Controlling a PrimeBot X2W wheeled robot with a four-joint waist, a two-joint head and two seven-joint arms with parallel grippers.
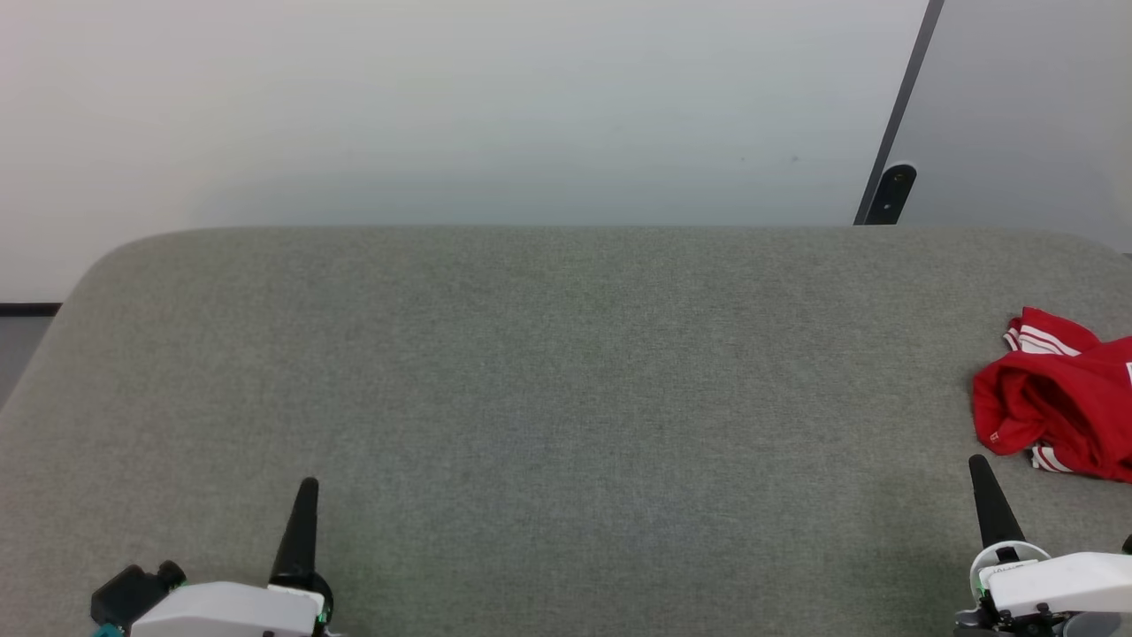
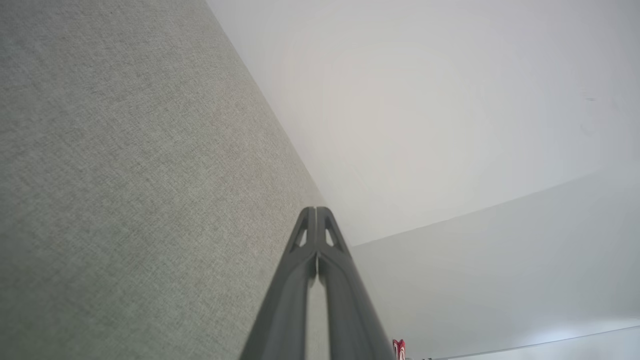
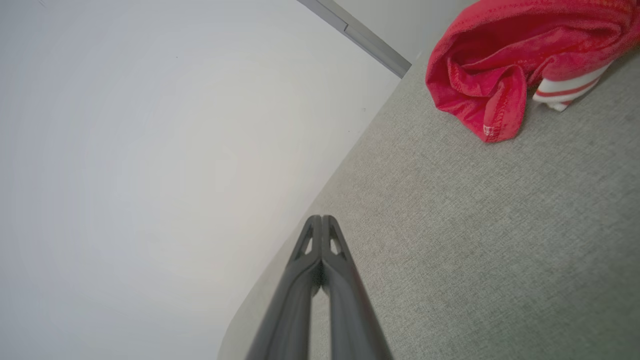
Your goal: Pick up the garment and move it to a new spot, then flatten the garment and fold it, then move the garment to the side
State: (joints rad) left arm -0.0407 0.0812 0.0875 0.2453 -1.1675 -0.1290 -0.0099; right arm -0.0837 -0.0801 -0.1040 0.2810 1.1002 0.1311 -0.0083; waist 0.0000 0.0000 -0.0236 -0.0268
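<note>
**Grey fabric surface, one crumpled garment, both claws empty**

Item 1, surface: you are looking down at a broad grey woven-fabric surface (image 1: pixel 531 372) with rounded far corners. It is stretching across nearly the whole head view.

Item 2, room: a plain pale wall (image 1: pixel 442 106) is standing behind the surface. A dark slanted strip (image 1: pixel 911 88) is running down the wall at the upper right and is ending in a small dark fitting (image 1: pixel 893 190) at the surface's far edge. A dark skirting line (image 1: pixel 26 309) is showing low on the far left.

Item 3, the garment (image 1: pixel 1061 398): it is lying bunched in a loose heap at the surface's right edge, partly cut off by the head view. Red cloth is folding over itself, and red-and-white striped trim is peeking out at its top and bottom. A stitched hem is curling toward you in the right wrist view.

Item 4, left gripper (image 1: pixel 307 485): you are holding its fingers pressed together with nothing between them, low on the left, well apart from the garment.

Item 5, right gripper (image 1: pixel 975 460): its fingers are likewise closed and empty, sitting near the heap's near corner without touching it.
</note>
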